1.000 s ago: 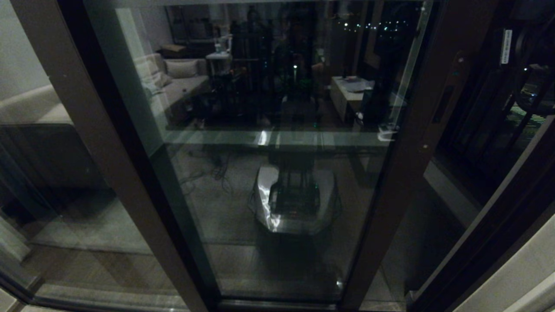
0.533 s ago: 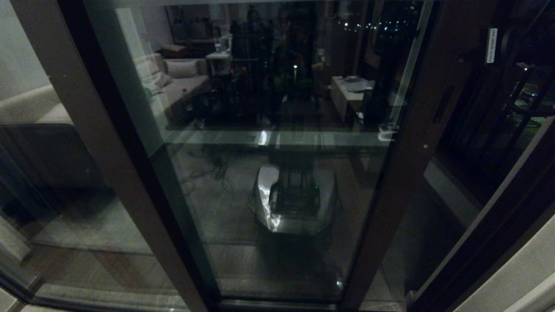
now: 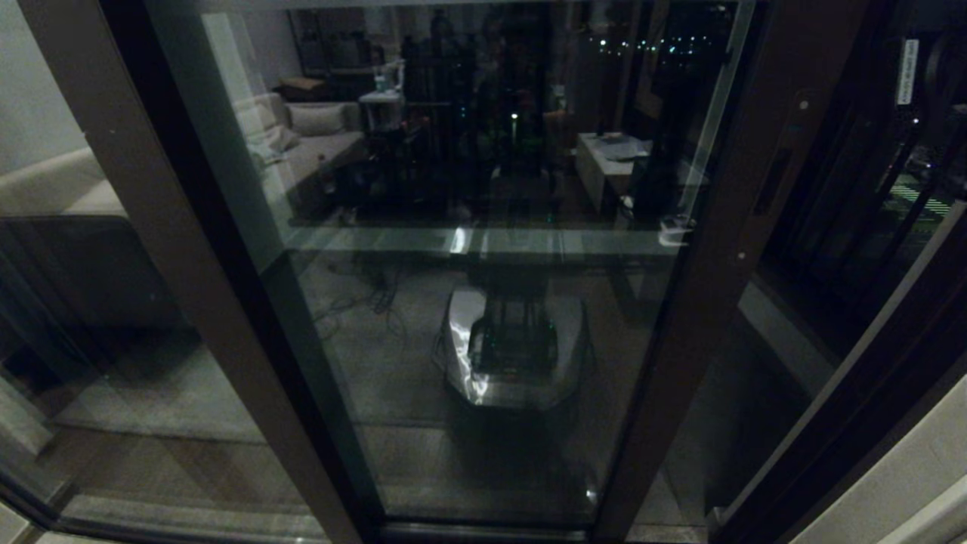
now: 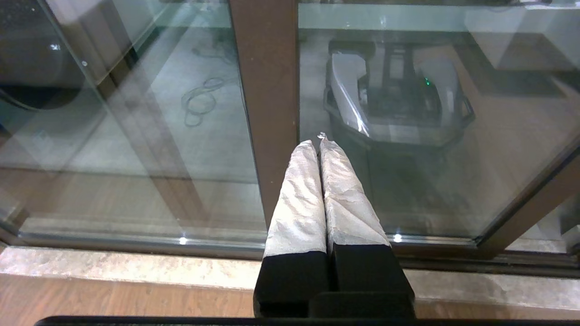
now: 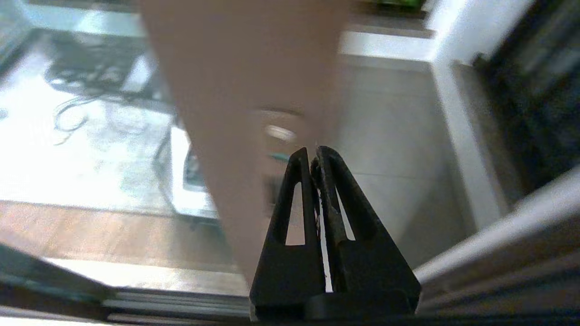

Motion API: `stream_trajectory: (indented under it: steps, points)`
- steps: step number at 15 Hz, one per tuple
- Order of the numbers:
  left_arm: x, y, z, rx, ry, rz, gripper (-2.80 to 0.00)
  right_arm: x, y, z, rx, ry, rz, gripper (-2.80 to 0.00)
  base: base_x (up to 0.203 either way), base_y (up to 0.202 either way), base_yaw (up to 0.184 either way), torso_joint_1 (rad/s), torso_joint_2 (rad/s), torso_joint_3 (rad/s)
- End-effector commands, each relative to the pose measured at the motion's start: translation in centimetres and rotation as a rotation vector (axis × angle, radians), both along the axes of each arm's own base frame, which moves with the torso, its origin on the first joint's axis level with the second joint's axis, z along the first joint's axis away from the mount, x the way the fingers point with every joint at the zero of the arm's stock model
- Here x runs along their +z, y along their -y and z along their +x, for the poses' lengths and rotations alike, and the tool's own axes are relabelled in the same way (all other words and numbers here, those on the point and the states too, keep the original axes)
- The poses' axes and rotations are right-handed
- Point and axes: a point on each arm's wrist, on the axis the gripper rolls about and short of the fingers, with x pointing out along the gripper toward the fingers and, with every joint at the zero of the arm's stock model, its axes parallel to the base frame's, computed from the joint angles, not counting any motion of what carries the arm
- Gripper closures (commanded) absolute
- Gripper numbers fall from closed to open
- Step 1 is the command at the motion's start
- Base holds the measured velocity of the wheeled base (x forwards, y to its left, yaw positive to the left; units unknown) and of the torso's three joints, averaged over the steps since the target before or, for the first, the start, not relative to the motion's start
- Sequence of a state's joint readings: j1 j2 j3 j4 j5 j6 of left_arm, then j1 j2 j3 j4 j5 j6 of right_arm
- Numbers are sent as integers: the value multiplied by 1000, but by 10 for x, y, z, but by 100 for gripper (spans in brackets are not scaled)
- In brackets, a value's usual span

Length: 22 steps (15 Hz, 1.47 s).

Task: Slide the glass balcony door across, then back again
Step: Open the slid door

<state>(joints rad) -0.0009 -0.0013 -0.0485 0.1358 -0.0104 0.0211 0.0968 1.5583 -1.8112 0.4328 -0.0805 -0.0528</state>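
The glass balcony door (image 3: 483, 249) fills the middle of the head view, its reflective pane set in a dark brown frame and mirroring the robot's own base (image 3: 515, 355) and a sofa (image 3: 313, 143) in the room behind. Its right-hand stile (image 3: 725, 257) leans across the view and bears a narrow recessed slot handle (image 3: 772, 181) with small screws; to the right of that stile lies an open gap onto the balcony floor (image 3: 725, 423), with a black-barred railing (image 3: 899, 204) beyond. On the left a plain brown post (image 3: 181, 257) marks the fixed glass panel (image 3: 83, 302). The right hand (image 5: 316, 154) sits low and close to the door's stile (image 5: 244, 90) — its dark fingers pressed together, tips just beside the stile's edge near a screw (image 5: 280, 132), gripping nothing. Whether the tips touch the metal cannot be told. The left hand (image 4: 319, 142), parked low, points at the brown post (image 4: 267, 104) above the stone sill (image 4: 136, 267) — its pale wrapped fingers (image 4: 299, 194) also pressed together and empty.
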Motion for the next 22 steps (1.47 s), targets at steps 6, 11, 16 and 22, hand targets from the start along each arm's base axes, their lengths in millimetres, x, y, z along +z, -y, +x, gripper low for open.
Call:
stream_trajectory:
  steps: [6,11,16,22]
  points:
    - [0,0,0,-1,0,0,0,-9,50,18,-101,-47,-28,0,0,0,0,0,0,0]
    - [0,0,0,1,0,0,0,-16,37,59,-46,-51,-22,0,0,0,0,0,0,0]
    - [0,0,0,-1,0,0,0,-26,20,73,1,-74,36,0,0,0,0,0,0,0]
    - [0,0,0,0,0,0,0,-26,1,73,53,-74,40,0,0,0,0,0,0,0]
